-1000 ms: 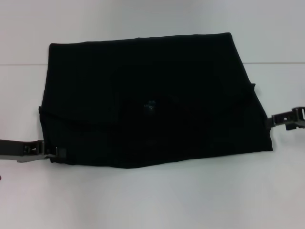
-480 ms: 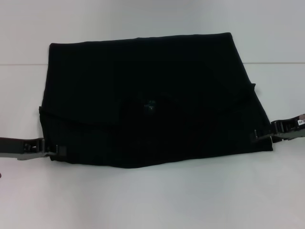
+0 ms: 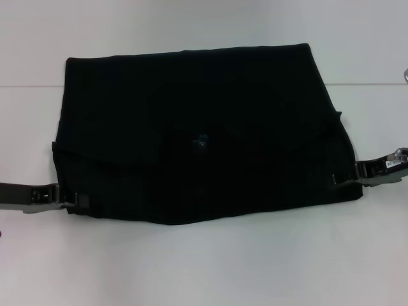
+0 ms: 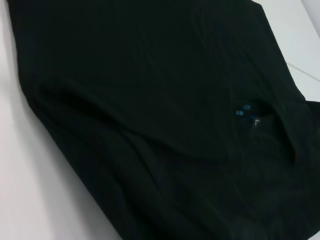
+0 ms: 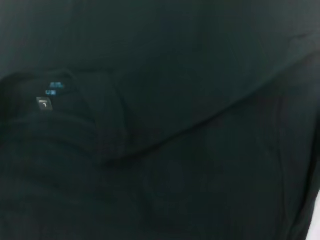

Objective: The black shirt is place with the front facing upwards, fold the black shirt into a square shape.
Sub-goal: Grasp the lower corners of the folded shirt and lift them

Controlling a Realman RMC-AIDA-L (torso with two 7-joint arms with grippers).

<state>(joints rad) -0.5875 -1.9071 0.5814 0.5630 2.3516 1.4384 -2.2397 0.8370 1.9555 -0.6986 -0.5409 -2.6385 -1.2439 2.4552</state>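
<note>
Black shirt (image 3: 197, 134) — folded flat, neck label showing.

Lab-type setup – plain white table (image 3: 204, 268), robot arms either side

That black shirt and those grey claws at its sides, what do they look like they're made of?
The black shirt looks like soft matte knit cloth, probably cotton: it lies limp with shallow folds and no shine. The left gripper and right gripper look like rigid grey metal or hard plastic with dark tips; which one cannot be told.
</note>
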